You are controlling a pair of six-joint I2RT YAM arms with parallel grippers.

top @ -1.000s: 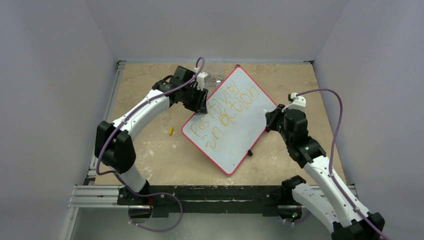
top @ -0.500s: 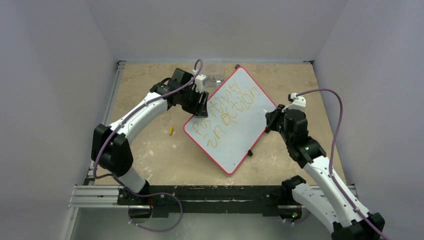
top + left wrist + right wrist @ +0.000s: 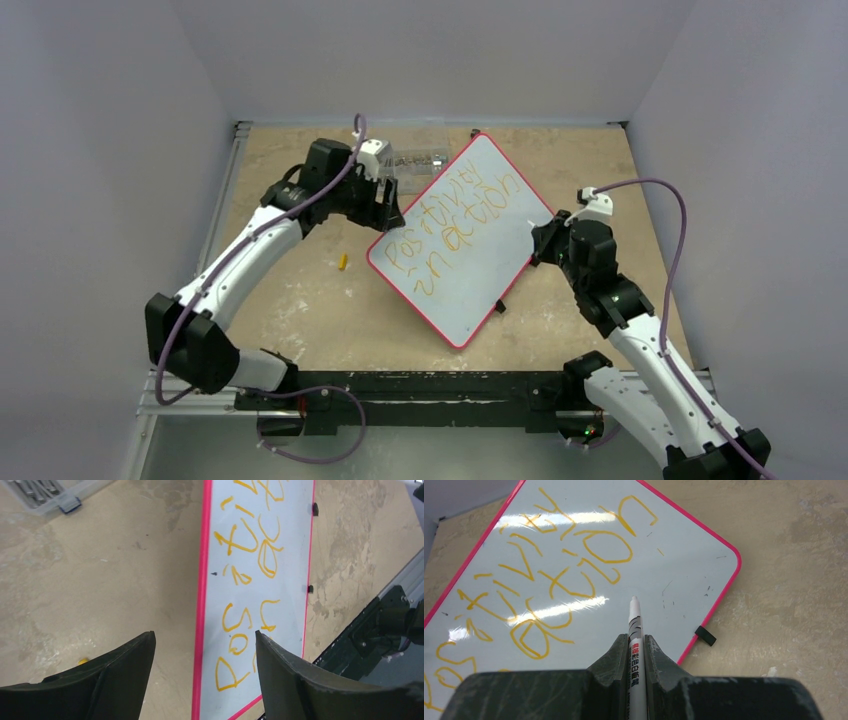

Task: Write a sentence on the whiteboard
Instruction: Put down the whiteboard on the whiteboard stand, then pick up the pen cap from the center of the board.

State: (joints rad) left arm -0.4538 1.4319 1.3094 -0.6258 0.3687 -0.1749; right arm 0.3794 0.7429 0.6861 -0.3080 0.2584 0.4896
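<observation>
The whiteboard (image 3: pixel 470 290) lies flat and turned diagonally on the table, white with a pink frame. The sentence (image 3: pixel 455 215) in orange-yellow marker reads "Positivity in action" in two lines, and the lettering (image 3: pixel 245 545) (image 3: pixel 549 580) shows in both wrist views. My left gripper (image 3: pixel 385 207) (image 3: pixel 202 640) stands open just above the board's left edge, holding nothing. Over the board's right edge, my right gripper (image 3: pixel 541 240) (image 3: pixel 637 639) is shut on a white marker (image 3: pixel 635 622), whose tip hovers above bare board (image 3: pixel 684 540) to the right of the writing.
A small yellow cap (image 3: pixel 342 262) (image 3: pixel 82 660) lies on the table left of the board. A clear box of metal parts (image 3: pixel 415 160) (image 3: pixel 45 492) sits at the back. Small black feet (image 3: pixel 706 635) (image 3: pixel 500 306) stick out from the board's lower right edge. Walls enclose three sides.
My left gripper has opened and drawn back to the left, off the board's left edge. The right arm, the marker and the board have barely moved.
</observation>
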